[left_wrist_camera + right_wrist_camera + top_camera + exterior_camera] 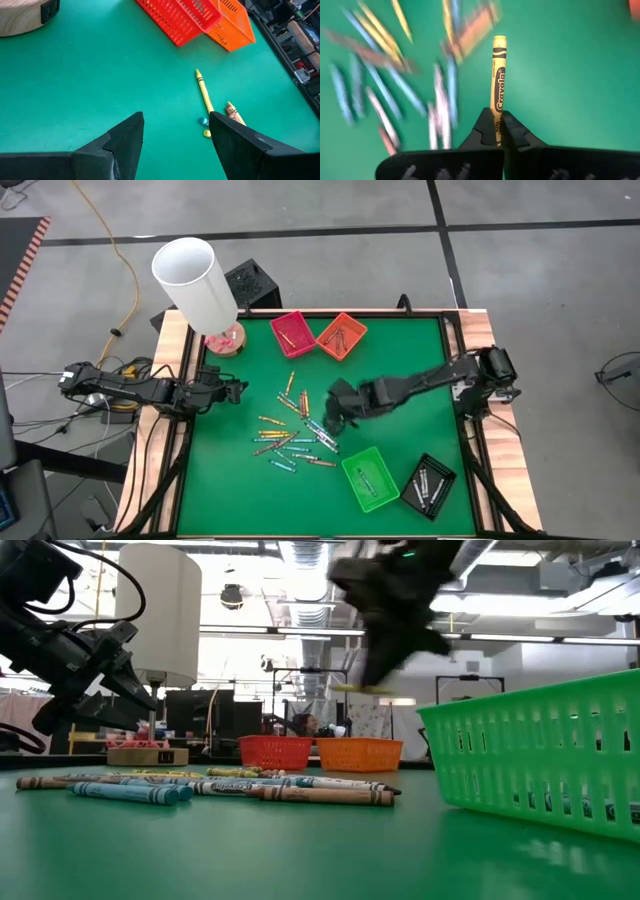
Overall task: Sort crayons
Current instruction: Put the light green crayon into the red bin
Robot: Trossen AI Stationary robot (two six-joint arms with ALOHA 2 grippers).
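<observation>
Crayons (292, 442) strewn on green table (230, 480), right hand (499, 131) pinching yellow crayon (498, 80), left hand (175, 135) half open

table (400, 370): green mat | on it: crayons (290, 442), four trays, wooden lamp base (226, 342)

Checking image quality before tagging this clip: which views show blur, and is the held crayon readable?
Right wrist view: the loose paper-wrapped crayons on the green table smear with motion, yet the yellow paper-wrapped crayon pinched by the right gripper stays sharp, label legible. Low view: that arm is a dark blur against bright ceiling lights. Left wrist view: crisp, left gripper open.
</observation>
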